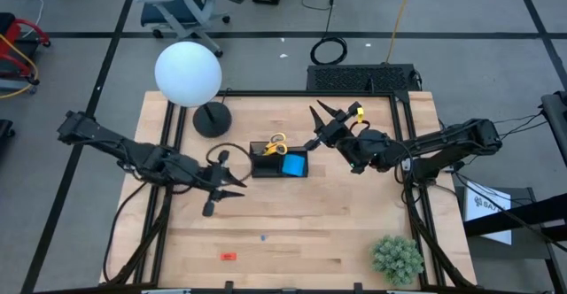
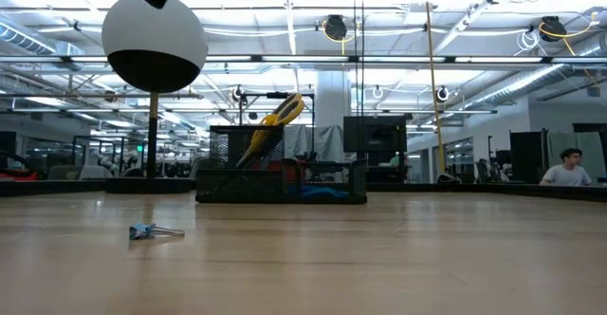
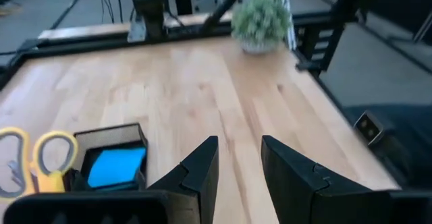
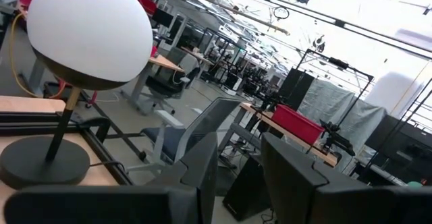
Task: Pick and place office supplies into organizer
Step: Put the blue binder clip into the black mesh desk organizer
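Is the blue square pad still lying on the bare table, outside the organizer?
No, in the high view the blue pad sits inside the black organizer, next to the yellow-handled scissors.

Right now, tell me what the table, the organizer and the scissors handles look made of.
Table: pale wood, matte, with visible planks and grain. Organizer: black mesh, likely metal; light shows through its walls in the low view. Scissors: glossy yellow handles, probably plastic.

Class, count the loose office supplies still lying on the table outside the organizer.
2: a red eraser near the front edge, and a small binder clip beside it. Others may be hidden.
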`<act>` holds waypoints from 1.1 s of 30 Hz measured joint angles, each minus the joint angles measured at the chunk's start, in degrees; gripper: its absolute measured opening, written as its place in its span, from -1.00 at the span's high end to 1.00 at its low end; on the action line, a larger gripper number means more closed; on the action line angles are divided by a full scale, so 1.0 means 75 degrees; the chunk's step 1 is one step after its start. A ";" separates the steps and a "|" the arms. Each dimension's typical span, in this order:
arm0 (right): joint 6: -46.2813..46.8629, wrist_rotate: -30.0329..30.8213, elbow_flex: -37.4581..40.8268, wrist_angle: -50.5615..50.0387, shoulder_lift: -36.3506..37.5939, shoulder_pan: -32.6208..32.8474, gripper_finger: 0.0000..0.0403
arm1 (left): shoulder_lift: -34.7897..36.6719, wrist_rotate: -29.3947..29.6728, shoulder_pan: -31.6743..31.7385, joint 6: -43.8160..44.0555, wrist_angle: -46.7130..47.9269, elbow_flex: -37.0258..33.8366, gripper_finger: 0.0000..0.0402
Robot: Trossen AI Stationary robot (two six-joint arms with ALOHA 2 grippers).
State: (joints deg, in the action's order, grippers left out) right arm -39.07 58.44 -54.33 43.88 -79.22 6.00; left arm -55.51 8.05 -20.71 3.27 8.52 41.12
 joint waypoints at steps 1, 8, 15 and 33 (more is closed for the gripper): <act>0.0000 0.0002 0.0000 0.0003 0.0000 -0.0001 0.48 | -0.0145 0.0000 0.0019 -0.0052 -0.0032 0.0000 0.40; 0.0000 -0.0001 0.0000 0.0000 0.0000 -0.0003 0.48 | -0.0885 -0.0013 -0.0006 -0.0366 -0.0044 0.0000 0.40; 0.0001 -0.0004 0.0000 0.0001 0.0000 -0.0001 0.48 | -0.1249 -0.0009 -0.0304 -0.0168 -0.0043 0.0000 0.40; 0.0001 -0.0007 0.0003 0.0003 0.0000 -0.0001 0.48 | -0.3598 0.1083 -0.0717 0.1908 0.3017 0.1583 0.40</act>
State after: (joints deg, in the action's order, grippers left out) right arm -39.06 58.39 -54.30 43.90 -79.22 5.99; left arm -82.49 16.17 -26.09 17.59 31.14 53.00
